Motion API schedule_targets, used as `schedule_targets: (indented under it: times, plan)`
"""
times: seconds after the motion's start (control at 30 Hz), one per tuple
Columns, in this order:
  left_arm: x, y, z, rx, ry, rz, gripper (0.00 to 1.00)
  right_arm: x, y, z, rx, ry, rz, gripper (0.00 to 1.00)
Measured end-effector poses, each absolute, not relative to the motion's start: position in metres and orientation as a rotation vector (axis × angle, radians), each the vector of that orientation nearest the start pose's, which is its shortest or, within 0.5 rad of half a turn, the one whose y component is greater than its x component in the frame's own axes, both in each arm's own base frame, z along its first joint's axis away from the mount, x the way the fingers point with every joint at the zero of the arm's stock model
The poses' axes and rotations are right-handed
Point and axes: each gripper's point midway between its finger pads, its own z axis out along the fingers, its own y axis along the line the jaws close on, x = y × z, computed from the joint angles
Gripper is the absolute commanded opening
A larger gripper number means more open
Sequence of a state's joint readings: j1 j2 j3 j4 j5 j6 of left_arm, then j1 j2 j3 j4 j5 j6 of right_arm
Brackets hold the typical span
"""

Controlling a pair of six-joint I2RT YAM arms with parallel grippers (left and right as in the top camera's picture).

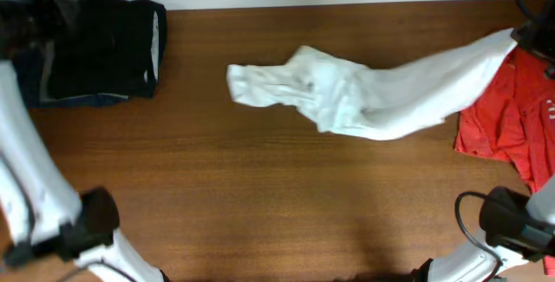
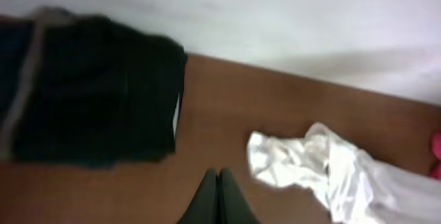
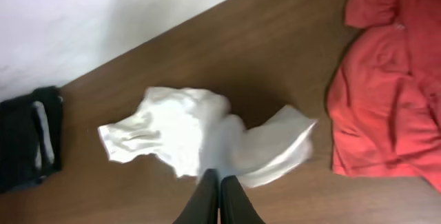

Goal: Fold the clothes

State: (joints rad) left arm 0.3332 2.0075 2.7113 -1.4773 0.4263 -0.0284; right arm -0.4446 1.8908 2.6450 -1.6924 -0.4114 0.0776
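Pinches one end of the large, wrinkly white short-sleeved shirt (image 1: 373,95) with the right gripper (image 3: 219,178), as if to stretch it flat, off the crumpled red garment (image 1: 507,126). Leaves the rest bunched mid-way across the brown wooden table (image 1: 260,204). Hangs the left gripper (image 2: 217,176) closed, seemingly empty, near the folded dark stack (image 1: 104,48). Hides collar and sleeves in folds.

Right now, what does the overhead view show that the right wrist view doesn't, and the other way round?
Overhead only: the left arm and right arm, most of the dark folded stack, and the white shirt drawn out toward the far right corner. Right wrist only: the right fingers closed on the shirt's fabric. Both: the shirt, the red garment, part of the stack, the wooden table.
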Motion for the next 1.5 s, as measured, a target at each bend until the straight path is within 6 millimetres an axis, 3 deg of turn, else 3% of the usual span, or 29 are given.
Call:
schedule_targets:
  times: [0.07, 0.1, 0.13, 0.17, 0.2, 0.23, 0.27, 0.3, 0.33, 0.4, 0.43, 0.47, 0.53, 0.57, 0.6, 0.67, 0.73, 0.87, 0.9, 1.0, 1.07, 1.2, 1.23, 1.3, 1.37, 1.5]
  plan:
    - [0.378, 0.063, 0.446, -0.199, 2.215, -0.262, 0.20, 0.350, -0.090, 0.413, 0.429, 2.334, 0.314, 0.05]
    - [0.355, 0.055, 0.460, -0.185, 2.192, -0.249, 0.23, 0.339, -0.080, 0.424, 0.402, 2.314, 0.303, 0.09]
    - [0.339, 0.043, 0.464, -0.162, 2.196, -0.279, 0.37, 0.328, -0.067, 0.431, 0.370, 2.304, 0.302, 0.08]
    - [0.336, 0.024, 0.462, -0.110, 2.216, -0.346, 0.50, 0.316, -0.054, 0.437, 0.329, 2.295, 0.301, 0.04]
    - [0.346, 0.004, 0.446, -0.044, 2.273, -0.411, 0.68, 0.312, -0.052, 0.432, 0.333, 2.315, 0.305, 0.04]
    - [0.352, -0.011, 0.435, 0.005, 2.312, -0.453, 0.77, 0.313, -0.053, 0.425, 0.343, 2.339, 0.308, 0.04]
    - [0.358, -0.034, 0.417, 0.085, 2.371, -0.498, 0.87, 0.317, -0.055, 0.406, 0.372, 2.400, 0.326, 0.04]
    - [0.359, -0.074, 0.387, 0.212, 2.476, -0.571, 0.96, 0.323, -0.058, 0.388, 0.398, 2.456, 0.341, 0.04]
    - [0.363, -0.106, 0.363, 0.324, 2.534, -0.610, 0.96, 0.329, -0.061, 0.374, 0.419, 2.498, 0.354, 0.05]
    - [0.365, -0.163, 0.314, 0.518, 2.622, -0.644, 0.96, 0.336, -0.065, 0.356, 0.447, 2.551, 0.359, 0.45]
    - [0.371, -0.195, 0.289, 0.606, 2.623, -0.659, 0.96, 0.335, -0.067, 0.355, 0.452, 2.556, 0.347, 0.59]
    - [0.370, -0.232, 0.252, 0.699, 2.665, -0.686, 0.96, 0.334, -0.067, 0.355, 0.451, 2.555, 0.338, 0.67]
    - [0.374, -0.278, 0.188, 0.790, 2.732, -0.708, 0.95, 0.334, -0.069, 0.355, 0.451, 2.558, 0.327, 0.70]
    - [0.376, -0.290, 0.169, 0.816, 2.745, -0.711, 0.94, 0.334, -0.069, 0.354, 0.453, 2.558, 0.325, 0.69]
    - [0.380, -0.311, 0.135, 0.857, 2.766, -0.716, 0.91, 0.334, -0.069, 0.353, 0.456, 2.562, 0.325, 0.69]
    - [0.368, -0.344, 0.069, 0.951, 2.838, -0.710, 0.84, 0.333, -0.069, 0.348, 0.464, 2.580, 0.328, 0.69]
    - [0.359, -0.359, 0.048, 0.994, 2.849, -0.709, 0.83, 0.333, -0.070, 0.342, 0.473, 2.600, 0.330, 0.66]
    - [0.367, -0.396, 0.048, 0.961, 2.737, -0.601, 0.68, 0.330, -0.069, 0.324, 0.498, 2.656, 0.345, 0.61]
    - [0.368, -0.400, 0.048, 0.936, 2.732, -0.590, 0.68, 0.330, -0.069, 0.323, 0.500, 2.662, 0.347, 0.61]
    - [0.369, -0.404, 0.042, 0.808, 2.782, -0.583, 0.67, 0.329, -0.069, 0.321, 0.504, 2.668, 0.350, 0.61]
    - [0.363, -0.405, 0.019, 0.742, 2.863, -0.615, 0.64, 0.329, -0.069, 0.321, 0.504, 2.669, 0.350, 0.61]
    - [0.358, -0.413, 0.017, 0.704, 2.887, -0.699, 0.61, 0.329, -0.070, 0.320, 0.504, 2.669, 0.346, 0.60]
    - [0.356, -0.415, 0.017, 0.701, 2.891, -0.705, 0.55, 0.329, -0.070, 0.320, 0.500, 2.669, 0.345, 0.60]
    - [0.346, -0.426, 0.015, 0.729, 2.889, -0.726, 0.22, 0.329, -0.070, 0.320, 0.479, 2.672, 0.340, 0.59]
    - [0.343, -0.430, 0.008, 0.733, 2.892, -0.731, 0.01, 0.329, -0.070, 0.320, 0.474, 2.672, 0.339, 0.58]
    - [0.355, -0.421, 0.005, 0.687, 2.896, -0.671, 0.01, 0.329, -0.071, 0.320, 0.472, 2.675, 0.329, 0.55]
